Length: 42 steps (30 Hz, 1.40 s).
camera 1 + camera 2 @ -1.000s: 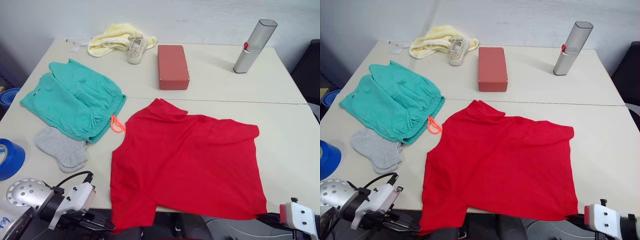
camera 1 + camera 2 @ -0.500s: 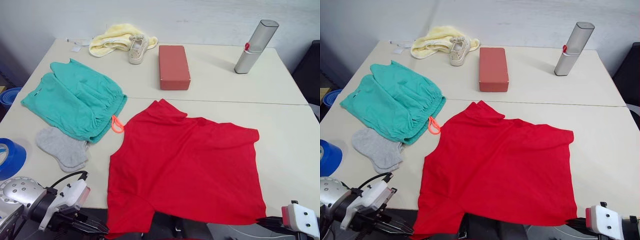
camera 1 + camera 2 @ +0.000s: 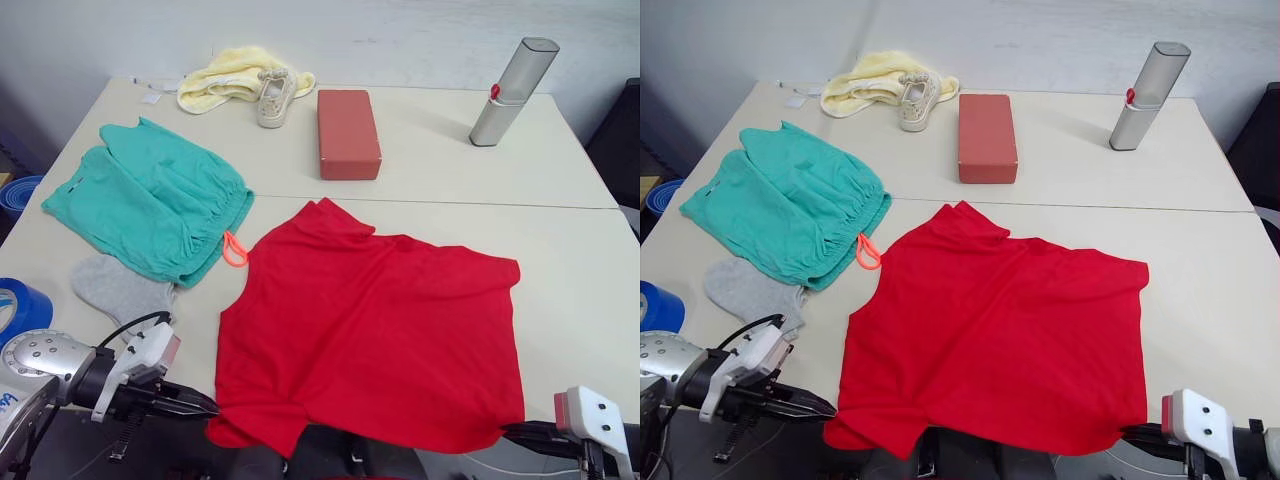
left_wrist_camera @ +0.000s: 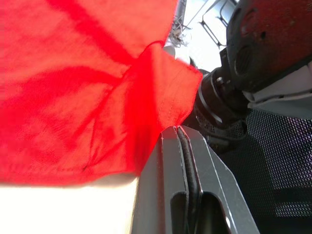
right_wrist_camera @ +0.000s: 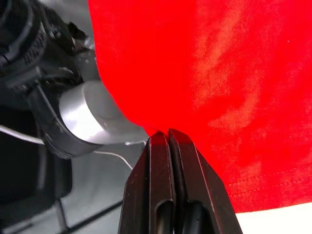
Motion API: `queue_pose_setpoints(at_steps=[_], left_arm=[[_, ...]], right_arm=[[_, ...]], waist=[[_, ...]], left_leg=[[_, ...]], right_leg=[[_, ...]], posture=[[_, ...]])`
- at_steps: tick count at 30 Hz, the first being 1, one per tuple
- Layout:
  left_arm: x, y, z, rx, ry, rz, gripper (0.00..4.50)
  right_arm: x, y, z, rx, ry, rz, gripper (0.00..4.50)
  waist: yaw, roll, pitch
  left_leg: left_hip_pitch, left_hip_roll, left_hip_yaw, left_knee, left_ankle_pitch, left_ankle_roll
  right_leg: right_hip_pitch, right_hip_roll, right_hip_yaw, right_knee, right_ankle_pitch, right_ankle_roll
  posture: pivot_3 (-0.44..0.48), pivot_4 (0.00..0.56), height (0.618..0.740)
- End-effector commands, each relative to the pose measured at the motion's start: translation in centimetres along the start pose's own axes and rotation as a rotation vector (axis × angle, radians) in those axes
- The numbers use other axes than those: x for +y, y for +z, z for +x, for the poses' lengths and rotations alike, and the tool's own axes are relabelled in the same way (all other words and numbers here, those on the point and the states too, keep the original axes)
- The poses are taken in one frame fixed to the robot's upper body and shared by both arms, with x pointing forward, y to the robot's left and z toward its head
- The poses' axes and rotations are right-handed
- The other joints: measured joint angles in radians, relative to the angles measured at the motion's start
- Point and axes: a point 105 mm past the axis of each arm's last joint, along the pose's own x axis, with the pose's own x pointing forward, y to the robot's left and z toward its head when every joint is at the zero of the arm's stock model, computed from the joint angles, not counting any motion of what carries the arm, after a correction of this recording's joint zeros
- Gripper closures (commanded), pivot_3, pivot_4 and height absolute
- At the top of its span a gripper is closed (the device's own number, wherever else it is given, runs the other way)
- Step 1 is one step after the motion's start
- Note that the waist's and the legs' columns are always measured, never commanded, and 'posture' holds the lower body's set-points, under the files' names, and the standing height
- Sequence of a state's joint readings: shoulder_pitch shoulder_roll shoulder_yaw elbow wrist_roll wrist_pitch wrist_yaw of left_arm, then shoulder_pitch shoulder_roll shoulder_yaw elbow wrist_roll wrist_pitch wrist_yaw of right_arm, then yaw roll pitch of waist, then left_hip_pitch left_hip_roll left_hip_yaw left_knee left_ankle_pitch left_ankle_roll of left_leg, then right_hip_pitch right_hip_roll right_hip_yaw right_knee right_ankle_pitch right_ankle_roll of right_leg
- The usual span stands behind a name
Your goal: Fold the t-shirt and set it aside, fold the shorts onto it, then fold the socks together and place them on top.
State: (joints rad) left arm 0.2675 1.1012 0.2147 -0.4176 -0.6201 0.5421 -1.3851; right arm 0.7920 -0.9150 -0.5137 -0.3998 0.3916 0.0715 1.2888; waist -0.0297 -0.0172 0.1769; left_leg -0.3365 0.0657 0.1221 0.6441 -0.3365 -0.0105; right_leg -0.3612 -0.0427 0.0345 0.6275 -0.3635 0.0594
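The red t-shirt [image 3: 370,325] lies spread on the near half of the table, its near hem lifted off the front edge. My left gripper [image 3: 208,409] is shut on the t-shirt's near-left corner, and the left wrist view shows the red cloth pinched at the fingertips [image 4: 170,132]. At the near-right hem corner my right gripper [image 3: 506,430] is also shut on the t-shirt, with its fingertips [image 5: 160,136] closed on the hem. The teal shorts [image 3: 150,205] lie at the left, orange drawstring [image 3: 234,250] trailing out. The grey socks [image 3: 120,290] sit just in front of the shorts.
A red-brown box [image 3: 348,133] sits at the back centre and a tall silver case [image 3: 510,92] at the back right. A pale yellow cloth [image 3: 228,78] and a small beige shoe [image 3: 273,97] lie at the back left. A blue tape roll [image 3: 22,315] sits at the near left.
Both grippers have moved with the t-shirt's near corners. The hem that hung over the front edge is now drawn slightly toward the table.
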Motion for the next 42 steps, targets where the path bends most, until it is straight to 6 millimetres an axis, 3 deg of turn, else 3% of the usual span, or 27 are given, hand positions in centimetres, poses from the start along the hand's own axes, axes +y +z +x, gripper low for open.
queue_pose_setpoints(at_steps=[1,8,10,19,24,35,38,42], left_arm=[[0.7,1.0,-0.4,-0.038,0.033,-0.012,4.49],[3.0,2.5,-0.4,-0.101,0.123,-0.083,4.49],[3.7,2.5,-0.3,-0.095,0.162,-0.107,4.49],[5.7,2.9,0.3,-0.119,0.261,-0.128,4.49],[7.3,3.6,0.4,-0.166,0.342,-0.138,4.49],[8.0,3.3,0.4,-0.159,0.408,-0.165,4.49],[8.5,3.4,0.3,-0.172,0.438,-0.167,3.92],[9.4,6.1,-1.0,-0.332,0.539,0.005,2.68]], right_arm=[[-0.6,1.1,-0.6,-0.015,-0.022,0.032,4.50],[-2.2,1.6,-0.8,-0.017,-0.051,0.076,4.50],[-2.6,1.6,-0.8,-0.016,-0.062,0.083,4.50],[-4.2,2.6,-0.2,-0.068,-0.137,0.128,4.50],[-5.0,3.6,0.2,-0.102,-0.180,0.155,4.50],[-5.5,3.5,0.3,-0.093,-0.223,0.161,4.50],[-5.9,3.4,0.3,-0.117,-0.260,0.180,4.50],[-6.2,3.5,-0.4,-0.140,-0.312,0.150,3.58]], waist=[[0.000,-0.001,0.000],[0.000,0.000,0.000],[0.000,0.000,0.000],[0.002,0.000,0.000],[0.002,0.000,0.000],[0.001,0.000,0.000],[0.001,0.000,0.000],[0.002,-0.001,0.000]], left_leg=[[0.000,0.000,0.000,0.000,0.000,0.000],[0.000,0.000,-0.001,0.001,0.000,0.001],[0.000,0.000,-0.001,0.000,0.000,0.000],[-0.016,-0.001,-0.001,0.005,0.004,-0.004],[-0.016,-0.001,-0.001,0.007,0.005,-0.004],[-0.016,-0.001,-0.001,0.008,0.007,-0.004],[-0.016,-0.001,-0.001,0.008,0.008,-0.005],[-0.016,-0.002,-0.001,0.008,0.008,-0.004]], right_leg=[[0.000,0.000,0.000,0.000,0.000,0.000],[0.000,0.000,0.000,0.000,0.002,0.003],[0.000,0.000,0.000,0.000,0.008,0.014],[-0.016,0.001,0.000,0.003,0.009,0.017],[-0.016,0.001,0.000,0.004,0.010,0.019],[-0.016,0.001,0.001,0.008,0.011,0.021],[-0.016,0.001,0.000,0.009,0.011,0.021],[-0.016,0.001,0.000,0.010,0.011,0.021]], posture=[[0.000,0.150,0.740],[0.000,0.150,0.740],[0.000,0.150,0.740],[0.000,0.150,0.740],[0.000,0.150,0.740],[0.000,0.150,0.740],[0.000,0.150,0.740],[0.000,0.150,0.740]])
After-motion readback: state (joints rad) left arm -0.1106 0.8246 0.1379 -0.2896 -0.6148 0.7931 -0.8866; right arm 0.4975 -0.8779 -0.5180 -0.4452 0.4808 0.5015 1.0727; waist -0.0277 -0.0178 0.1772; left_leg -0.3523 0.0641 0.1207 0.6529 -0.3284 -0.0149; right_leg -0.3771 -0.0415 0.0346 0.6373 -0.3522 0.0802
